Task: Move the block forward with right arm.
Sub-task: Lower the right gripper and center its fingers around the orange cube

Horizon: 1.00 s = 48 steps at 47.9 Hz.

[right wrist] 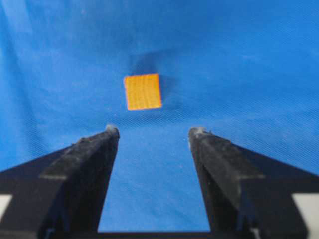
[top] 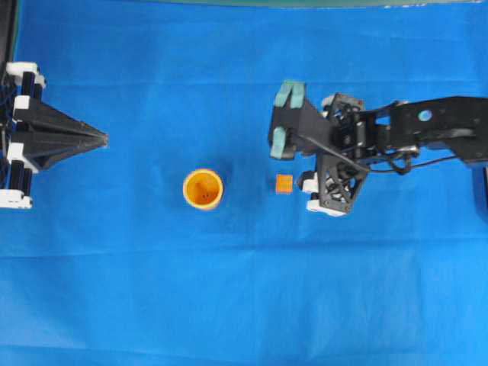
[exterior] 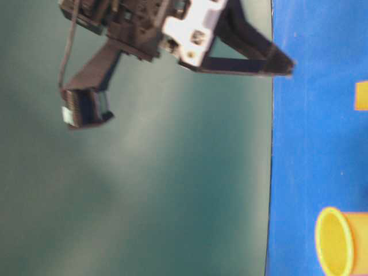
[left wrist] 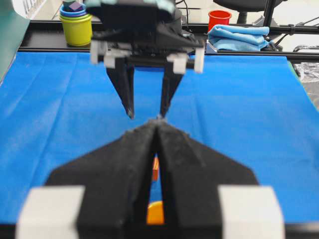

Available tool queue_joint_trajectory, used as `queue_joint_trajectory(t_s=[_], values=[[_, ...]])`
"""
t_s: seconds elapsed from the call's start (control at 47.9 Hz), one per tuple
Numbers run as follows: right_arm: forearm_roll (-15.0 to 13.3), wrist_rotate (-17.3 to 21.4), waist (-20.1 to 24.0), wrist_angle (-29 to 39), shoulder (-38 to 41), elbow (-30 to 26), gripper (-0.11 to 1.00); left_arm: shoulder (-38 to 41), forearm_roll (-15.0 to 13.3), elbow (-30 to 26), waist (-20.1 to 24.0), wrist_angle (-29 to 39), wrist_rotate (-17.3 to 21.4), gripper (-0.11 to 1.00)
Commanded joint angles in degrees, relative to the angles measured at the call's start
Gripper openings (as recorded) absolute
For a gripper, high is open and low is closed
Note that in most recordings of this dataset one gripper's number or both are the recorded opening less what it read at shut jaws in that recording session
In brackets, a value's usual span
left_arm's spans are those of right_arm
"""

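The block (top: 284,183), a small orange cube, rests on the blue cloth right of the round yellow-orange cup (top: 203,188). The right arm (top: 366,137) reaches in from the right and hangs above the cloth just right of the block. In the right wrist view my right gripper (right wrist: 154,132) is open, and the block (right wrist: 142,91) lies free beyond its fingertips, slightly left of centre. Nothing sits between the jaws. My left gripper (top: 105,139) rests at the far left, shut and empty, pointing toward the cup. Through the slit behind its tips I see the block (left wrist: 155,167) and the cup (left wrist: 155,214).
A blue cloth (top: 114,290) covers the whole table. Beyond its far edge in the left wrist view stand stacked cups (left wrist: 76,22), a red cup (left wrist: 219,19) and a folded blue towel (left wrist: 239,36). The cup is about a hand's width left of the block.
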Motion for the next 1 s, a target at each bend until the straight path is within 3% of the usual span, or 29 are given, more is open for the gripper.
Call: queue_joint_trajectory(t_s=[0.0,0.48,0.752,0.982], values=[[-0.2,-0.4,0.4,-0.5,0.7,-1.5,0.63,0.5,0.0,-1.8,0.1,-0.3,0.0,0.01],[-0.2,-1.1,0.4,-5.4,8.6,-2.3,0.63,0.5,0.1,-1.8,0.1,-0.3,0.1,0.01],[-0.2,-4.1,0.4,-6.2,10.7,-4.4,0.64,0.5,0.1,-1.8,0.1,-0.3,0.1,0.01],[0.1,-4.4,1.1,-6.2,12.7,-5.1,0.64,0.4,0.1,-1.8,0.1,-0.3,0.1,0.01]])
